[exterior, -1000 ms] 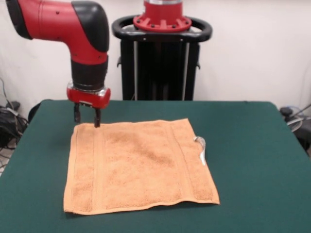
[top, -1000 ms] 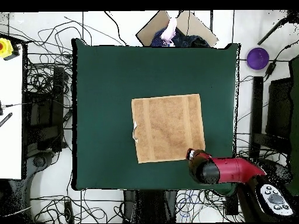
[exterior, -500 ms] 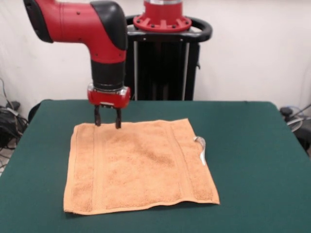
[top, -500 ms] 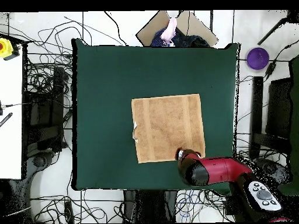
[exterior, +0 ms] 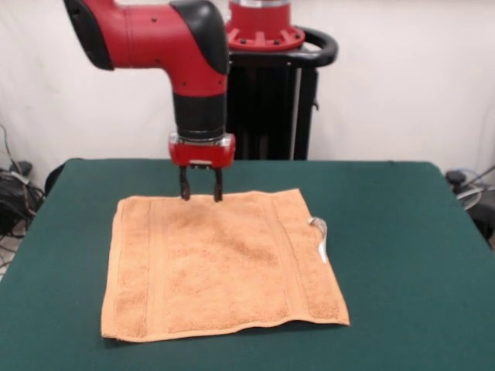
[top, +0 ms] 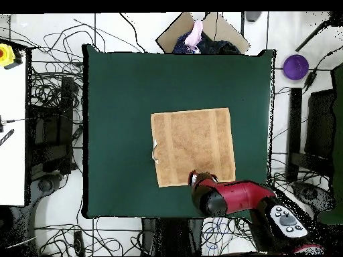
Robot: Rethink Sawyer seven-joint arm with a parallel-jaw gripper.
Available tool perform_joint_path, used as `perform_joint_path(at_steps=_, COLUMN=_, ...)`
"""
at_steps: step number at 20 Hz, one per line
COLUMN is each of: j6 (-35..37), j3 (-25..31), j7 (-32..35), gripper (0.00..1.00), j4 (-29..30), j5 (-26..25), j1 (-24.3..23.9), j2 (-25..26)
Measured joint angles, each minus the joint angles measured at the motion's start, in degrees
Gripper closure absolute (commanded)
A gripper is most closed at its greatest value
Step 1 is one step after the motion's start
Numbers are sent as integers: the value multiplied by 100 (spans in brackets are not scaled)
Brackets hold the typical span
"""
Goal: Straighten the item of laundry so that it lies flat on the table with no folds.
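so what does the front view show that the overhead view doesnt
Only the front view clearly shows the gripper, its two fingers apart, tips just above the towel's far edge, plus the black pedestal behind the table. Only the overhead view shows the table's whole outline, the cables on the floor, a purple round thing off one corner, and an open cardboard box with clothes in it at the far edge. Both show the orange towel spread flat, its white tag on one side edge.
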Motion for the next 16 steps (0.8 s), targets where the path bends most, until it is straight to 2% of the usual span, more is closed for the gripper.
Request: perform_joint_path(at_steps=16, j6=-793, j3=-347, j7=0, gripper=0, j4=615, j5=1, j1=701, j2=-631)
